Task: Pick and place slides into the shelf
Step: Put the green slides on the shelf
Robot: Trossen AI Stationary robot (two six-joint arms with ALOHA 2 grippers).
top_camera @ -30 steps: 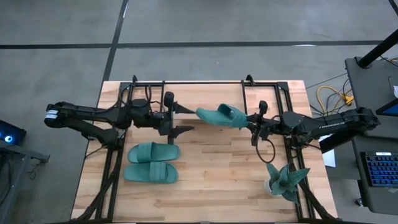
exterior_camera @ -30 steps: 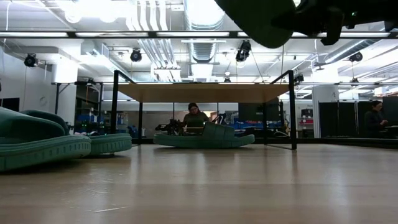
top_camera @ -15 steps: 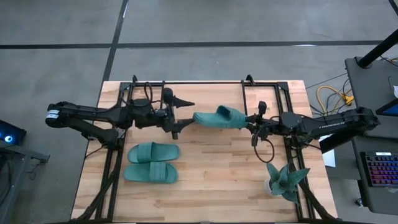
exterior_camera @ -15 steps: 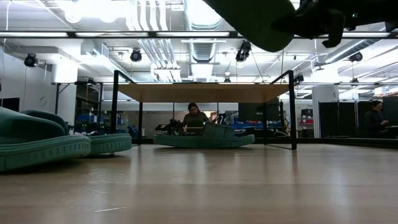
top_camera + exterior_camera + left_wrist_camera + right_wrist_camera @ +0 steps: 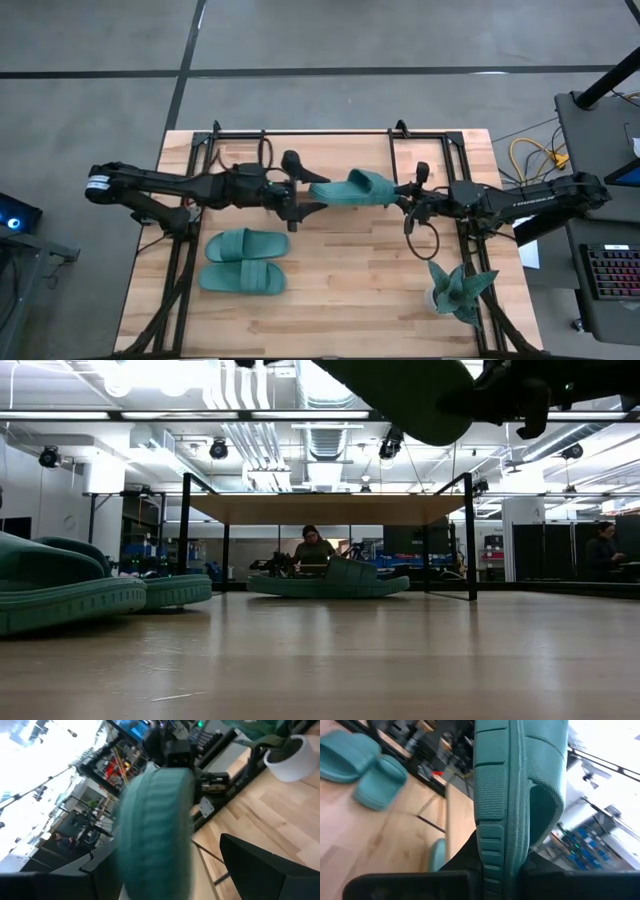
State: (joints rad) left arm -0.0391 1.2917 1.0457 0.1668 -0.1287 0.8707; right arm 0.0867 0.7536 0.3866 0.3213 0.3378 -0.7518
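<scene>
One teal slide [image 5: 355, 187] hangs in the air over the middle of the table, and my right gripper [image 5: 402, 192] is shut on its right end. My left gripper [image 5: 306, 187] is open. Its two fingers stand on either side of the slide's free left end [image 5: 155, 830]; whether they touch it I cannot tell. Two more slides [image 5: 245, 245] [image 5: 243, 278] lie flat on their soles at the near left. Another slide [image 5: 330, 580] rests under the shelf [image 5: 330, 510] at the far side. My right gripper pinches the slide's end nearest it [image 5: 492, 845] between its two fingers, one on the treaded sole and one on the footbed side. The fingers come level from the table's right and lie along the slide. The slide is lifted clear and turned on edge, and it reaches out toward my left gripper.
A teal spiky plant in a white pot [image 5: 460, 290] stands at the near right. Black metal frame rails [image 5: 185, 270] run along the table's left and right sides. Bare wood lies between the two resting slides and the plant. People sit in the room beyond.
My left gripper has moved toward the table's right edge, up to the held slide, staying open; its fingers now flank the slide's free end. My right gripper has kept the slide in place.
</scene>
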